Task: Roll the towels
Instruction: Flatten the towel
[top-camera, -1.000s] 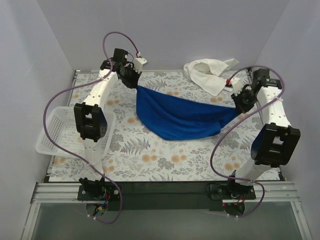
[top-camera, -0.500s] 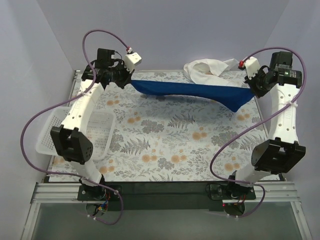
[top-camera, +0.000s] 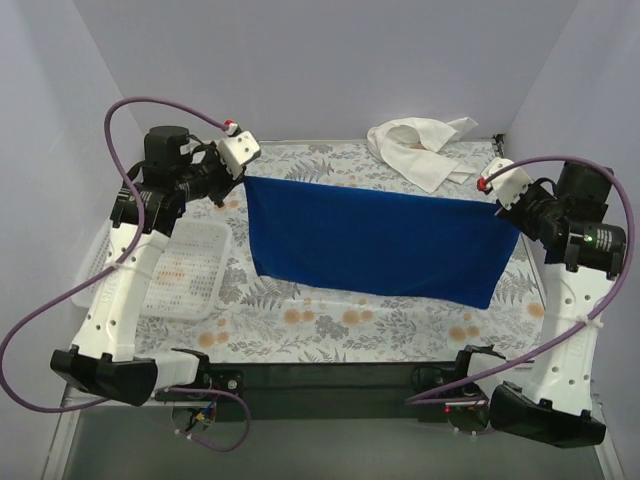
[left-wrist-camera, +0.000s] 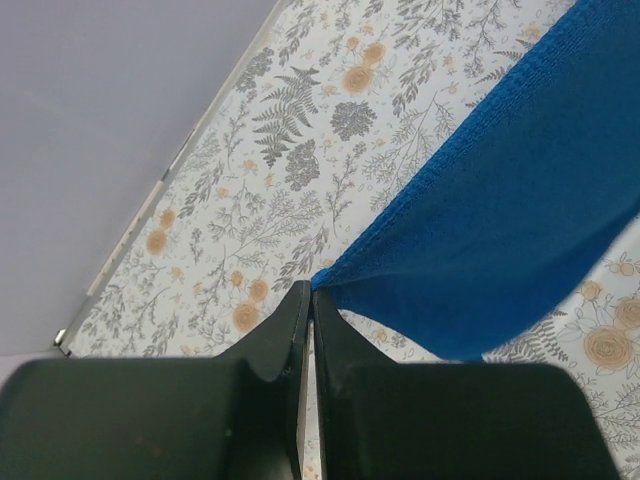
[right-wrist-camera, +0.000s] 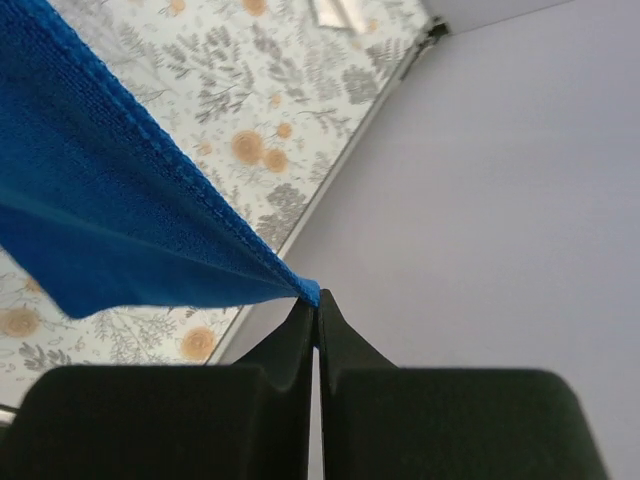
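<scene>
The royal blue towel (top-camera: 375, 242) hangs stretched out as a wide rectangle above the floral table, held by its two upper corners. My left gripper (top-camera: 243, 177) is shut on its left corner; in the left wrist view the blue towel (left-wrist-camera: 510, 200) runs from my closed tips (left-wrist-camera: 312, 292). My right gripper (top-camera: 492, 197) is shut on the right corner; in the right wrist view the blue cloth (right-wrist-camera: 110, 210) pulls away from the closed tips (right-wrist-camera: 316, 300). The white towel (top-camera: 420, 148) lies crumpled at the back of the table.
A white perforated plastic basket (top-camera: 190, 275) sits at the left edge of the table, under my left arm. The floral mat (top-camera: 330, 320) covers the table. Grey walls close in at the back and on both sides.
Both arms have lifted and drawn the blue towel out sideways. It has gone from a sagging bunch to a taut flat sheet hanging between the grippers.
</scene>
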